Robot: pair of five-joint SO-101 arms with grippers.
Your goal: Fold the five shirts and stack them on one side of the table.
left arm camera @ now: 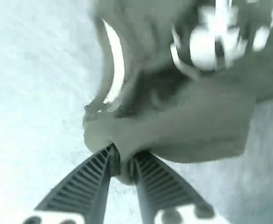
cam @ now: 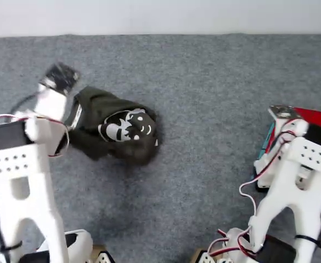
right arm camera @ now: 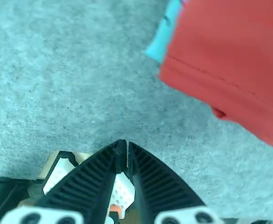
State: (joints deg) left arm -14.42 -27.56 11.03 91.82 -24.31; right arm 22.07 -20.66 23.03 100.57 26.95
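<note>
Clamping dark shirt (cam: 116, 129) by its edge in left hand (left arm camera: 123, 159), with right hand (right arm camera: 125, 145) pressed together, empty. Limp, light; likely best pinched at corners.

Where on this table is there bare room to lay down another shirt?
The widest free patch is the middle of the grey table, between the dark shirt and the red shirt at the right edge. The far strip along the wall is bare too. Crowded: the left, where the left arm's fingers pinch the dark shirt, and around the red shirt.
</note>
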